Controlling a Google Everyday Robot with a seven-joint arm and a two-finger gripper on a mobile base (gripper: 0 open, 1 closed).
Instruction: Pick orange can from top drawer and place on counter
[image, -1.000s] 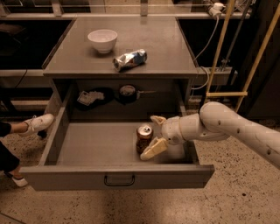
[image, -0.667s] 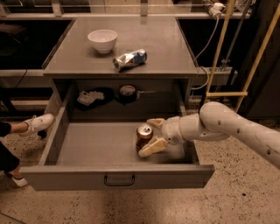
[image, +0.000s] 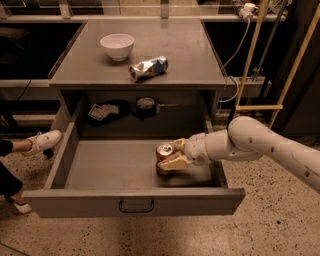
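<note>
The orange can (image: 164, 149) stands upright in the right half of the open top drawer (image: 100, 200), near its front. My gripper (image: 173, 154) reaches in from the right and is closed around the can, one finger behind it and one finger (image: 172, 163) in front of its lower body. The can still rests on the drawer floor. The grey counter (image: 185, 55) lies above and behind the drawer.
On the counter sit a white bowl (image: 117, 46) and a crushed silver-and-blue can (image: 148, 68). A dark packet (image: 102, 111) and a round dark object (image: 146, 104) lie under the counter at the back. A person's white shoe (image: 44, 141) is left of the drawer. Yellow poles (image: 250, 55) stand at the right.
The fingers have drawn in from either side of the orange can and now hold it. The can has stayed in place.
</note>
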